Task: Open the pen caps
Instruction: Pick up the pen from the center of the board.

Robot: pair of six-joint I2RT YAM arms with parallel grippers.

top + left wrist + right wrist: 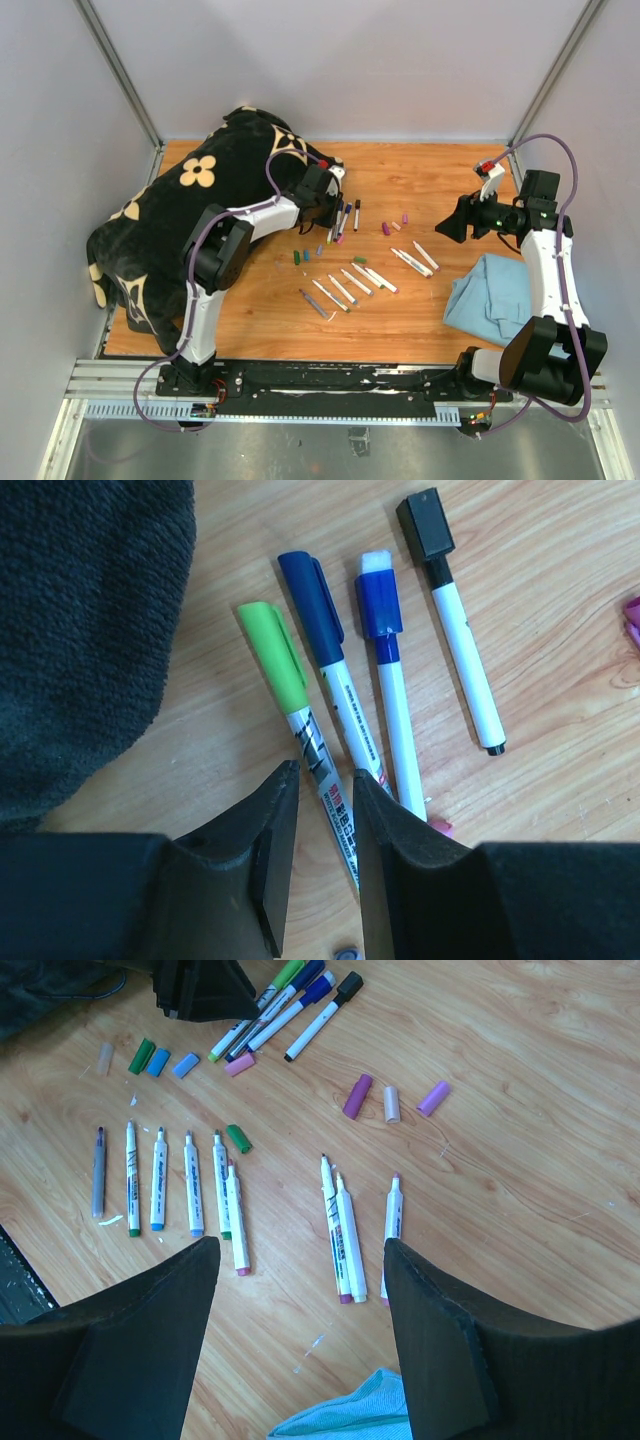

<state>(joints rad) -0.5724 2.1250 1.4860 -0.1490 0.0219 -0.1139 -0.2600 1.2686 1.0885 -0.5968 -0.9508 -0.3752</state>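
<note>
pen caps [275, 655], green, navy, blue, black, on four markers [398, 720]; left tool [325, 780] straddles the green-capped marker [310, 735]; right tool [300, 1250] apart.

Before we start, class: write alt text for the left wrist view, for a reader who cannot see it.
The jaws of the left gripper straddle the barrel of a green-capped marker on a wooden table. Beside it lie three more, with a navy cap, a blue cap and a black cap; dark plush fabric fills the upper left.
</note>
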